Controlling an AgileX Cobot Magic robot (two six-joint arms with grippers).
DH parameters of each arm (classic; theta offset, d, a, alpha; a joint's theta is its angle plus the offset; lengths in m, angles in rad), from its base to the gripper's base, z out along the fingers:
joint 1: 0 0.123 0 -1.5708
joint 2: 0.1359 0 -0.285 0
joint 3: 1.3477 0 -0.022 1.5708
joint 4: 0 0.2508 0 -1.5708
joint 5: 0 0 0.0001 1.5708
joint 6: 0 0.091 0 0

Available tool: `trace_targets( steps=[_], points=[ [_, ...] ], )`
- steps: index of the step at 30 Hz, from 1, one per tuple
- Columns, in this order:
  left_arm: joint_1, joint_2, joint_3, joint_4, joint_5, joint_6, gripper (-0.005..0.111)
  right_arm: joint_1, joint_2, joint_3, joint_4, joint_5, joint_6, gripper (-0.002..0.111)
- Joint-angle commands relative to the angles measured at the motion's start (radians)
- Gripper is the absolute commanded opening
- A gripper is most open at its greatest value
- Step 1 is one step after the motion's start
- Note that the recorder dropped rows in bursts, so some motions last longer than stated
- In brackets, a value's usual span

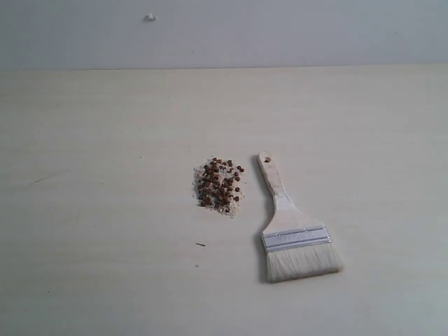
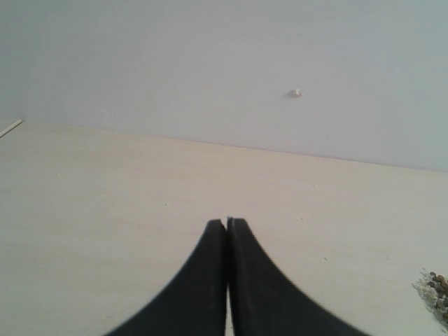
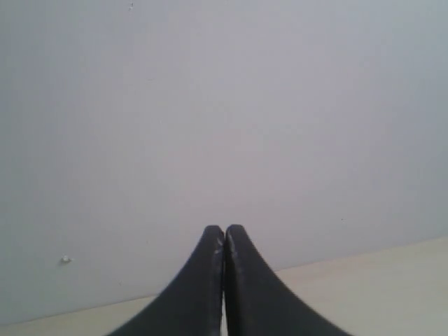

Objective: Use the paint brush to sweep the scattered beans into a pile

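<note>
A pale, faintly wood-grained tabletop [image 1: 98,154] carries a compact cluster of tiny reddish-brown beans [image 1: 220,185] mixed with whitish grains. Just beside it lies a flat paint brush [image 1: 292,227] with wooden handle, silver ferrule and off-white bristles.

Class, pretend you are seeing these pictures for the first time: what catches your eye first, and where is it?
Reddish-brown beans sit clustered near the middle of the pale table. Right of them in the exterior view lies the paint brush, flat, bristles nearest the camera. The black left hand and right hand each show shut and empty in their wrist views.
</note>
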Motion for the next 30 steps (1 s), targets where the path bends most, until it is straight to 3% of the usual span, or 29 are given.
trace_targets(
  steps=[1,10,14,20,26,30],
  points=[
    [0.003,-0.009,0.003,-0.005,-0.002,0.003,0.000,-0.002,-0.003,0.005,-0.005,0.009,-0.001,0.000],
    [0.003,-0.009,0.003,-0.005,-0.002,0.003,0.000,0.000,-0.071,0.048,-0.007,-0.013,0.004,0.000],
    [0.003,-0.009,0.003,-0.005,-0.002,0.003,0.000,0.000,-0.193,0.178,-0.154,-0.055,0.019,0.000],
    [0.003,-0.009,0.003,-0.005,-0.002,0.003,0.000,-0.005,-0.383,0.346,-0.369,-0.092,0.251,0.000],
    [0.003,-0.009,0.003,-0.005,-0.002,0.003,0.000,-0.005,-0.495,0.469,-0.884,-0.083,0.715,0.000],
    [0.003,-0.009,0.003,-0.005,-0.002,0.003,0.000,-0.005,-0.539,0.523,-0.929,-0.043,0.753,0.000]
  ],
)
